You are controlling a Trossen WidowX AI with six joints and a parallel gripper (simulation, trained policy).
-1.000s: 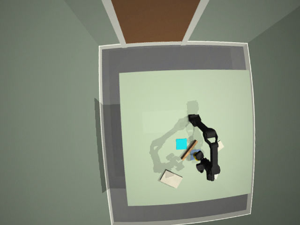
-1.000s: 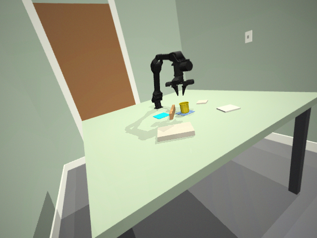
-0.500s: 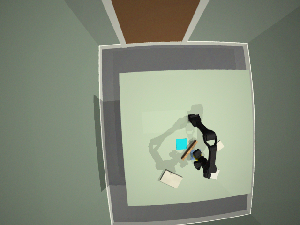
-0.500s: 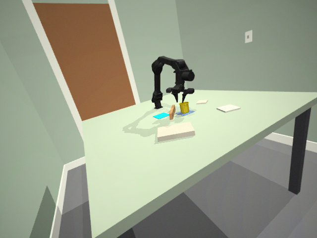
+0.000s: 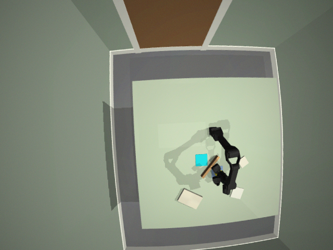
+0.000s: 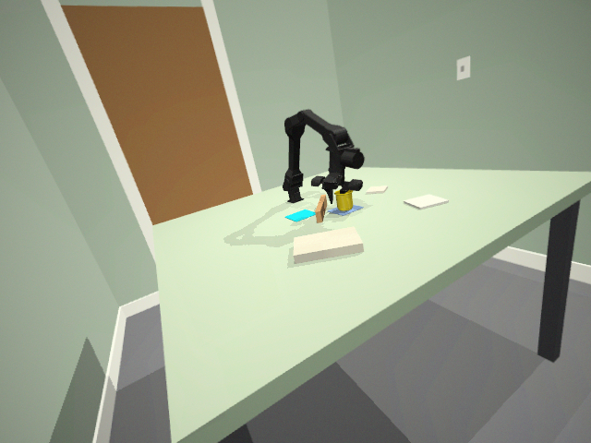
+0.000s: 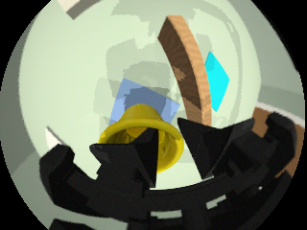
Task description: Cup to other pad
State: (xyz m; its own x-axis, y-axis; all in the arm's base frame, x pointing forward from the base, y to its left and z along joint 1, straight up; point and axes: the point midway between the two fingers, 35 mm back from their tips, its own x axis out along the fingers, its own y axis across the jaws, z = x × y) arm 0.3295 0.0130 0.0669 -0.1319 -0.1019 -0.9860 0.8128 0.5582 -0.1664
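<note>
We find the yellow cup upright on the blue pad, to the right of the wooden barrier in the exterior view. The cyan pad lies on the barrier's left side, apart from the cup.

We record the gripper as partly open, its fingers pointing down astride the cup's wall. One finger reaches into the mouth; the other hangs outside, between cup and barrier. In the exterior view we note a gap between the outer finger and the cup; we find no grip on it. The inner finger hides part of the interior, and we cannot make out the marbles.

The black arm rises at the far left and bends over toward the cup. The barrier stands on edge between the two pads. We see a thick cream block flat on the pale green table, on the near side. Two thin white tiles lie to the right of the cup, the smaller-looking tile farther back than the other tile.

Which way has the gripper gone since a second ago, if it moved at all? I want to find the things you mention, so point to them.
Yes: the gripper (image 6: 340, 196) (image 7: 167, 122) came down, toward the yellow cup (image 6: 344, 202) (image 7: 144, 115).
</note>
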